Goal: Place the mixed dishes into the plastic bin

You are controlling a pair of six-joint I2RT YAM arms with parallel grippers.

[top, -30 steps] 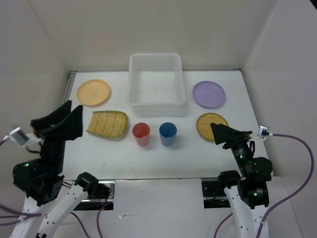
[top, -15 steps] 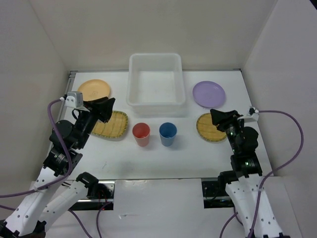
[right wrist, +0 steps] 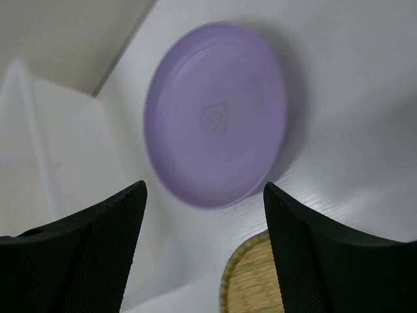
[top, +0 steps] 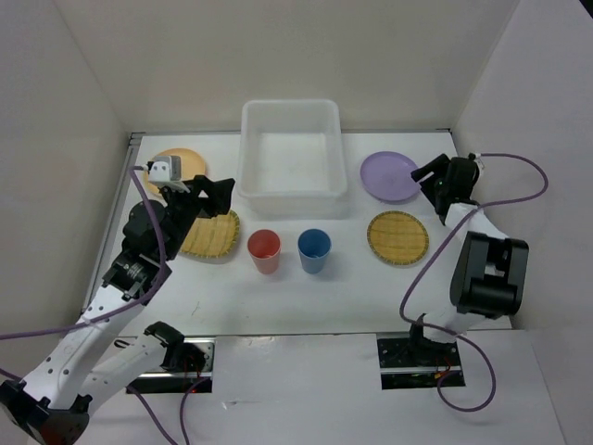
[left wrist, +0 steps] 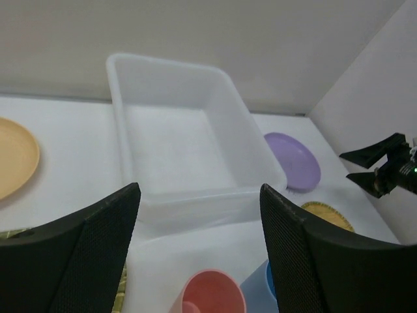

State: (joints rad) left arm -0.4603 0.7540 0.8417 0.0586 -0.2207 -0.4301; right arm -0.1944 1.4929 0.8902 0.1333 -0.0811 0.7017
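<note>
The plastic bin (top: 289, 105) stands empty at the back middle. In front of it stand a red cup (top: 264, 248) and a blue cup (top: 314, 247). On the left lie the orange-yellow plate (top: 185, 159) and the squarish woven tray (top: 213, 236). On the right lie the lilac plate (top: 384, 174) and the round woven tray (top: 397, 236). My left gripper (top: 218, 193) is open and empty above the squarish tray, facing the bin (left wrist: 163, 62) and red cup (left wrist: 208, 293). My right gripper (top: 428, 178) is open and empty just above the lilac plate's (right wrist: 215, 114) right edge.
White walls close in the table on the left, back and right. The right arm's cable (top: 519, 171) loops near the right wall. The left wrist view also shows the right gripper (left wrist: 378, 173) beyond the lilac plate (left wrist: 293, 160).
My left arm swung down from the near left to above the squarish tray. My right arm reached from the near right out to the lilac plate. The dishes have not moved.
</note>
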